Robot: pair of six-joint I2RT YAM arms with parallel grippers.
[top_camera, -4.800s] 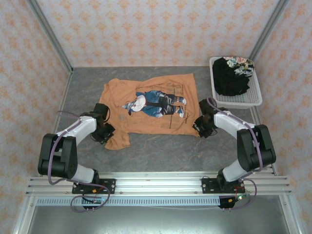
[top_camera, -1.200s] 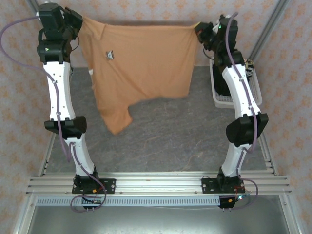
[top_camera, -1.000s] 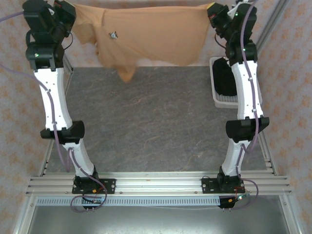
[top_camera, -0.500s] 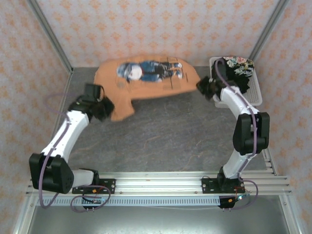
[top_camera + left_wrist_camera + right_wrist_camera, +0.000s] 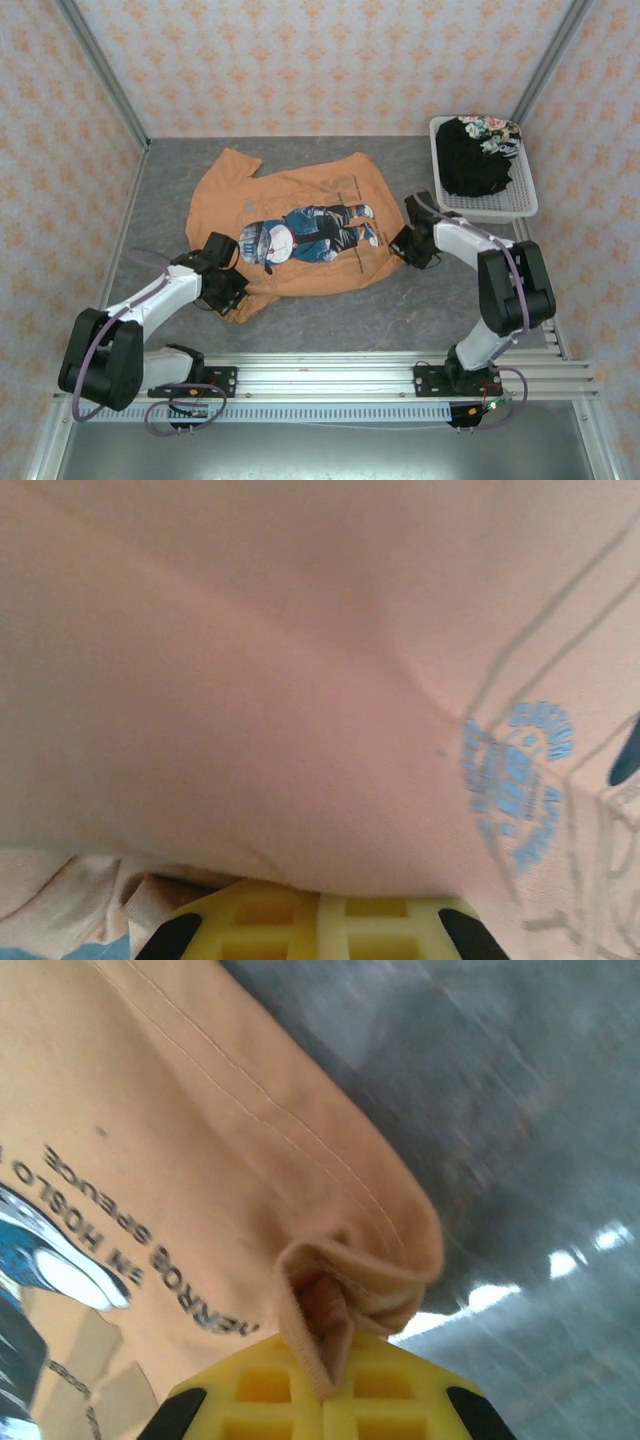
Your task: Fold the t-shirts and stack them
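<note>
My left claw [image 5: 232,290] and right claw [image 5: 400,243] are each clamped on the orange t-shirt [image 5: 300,225], which lies print-up mid-frame on the desk [image 5: 330,320]. Risk: if I release unevenly, the rumpled lower-left corner creases and skews the fold.

Both arms [image 5: 165,288] are white with black joints. Purple cables [image 5: 97,335] run along them. The tool pads [image 5: 400,1365] are yellow.

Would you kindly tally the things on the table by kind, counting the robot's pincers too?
T-shirts: 2, the orange t-shirt and the black t-shirt
Baskets: 1, the white basket
Pincers: 2, the left pincer and the right pincer, both shut on the orange t-shirt
Total: 5
</note>
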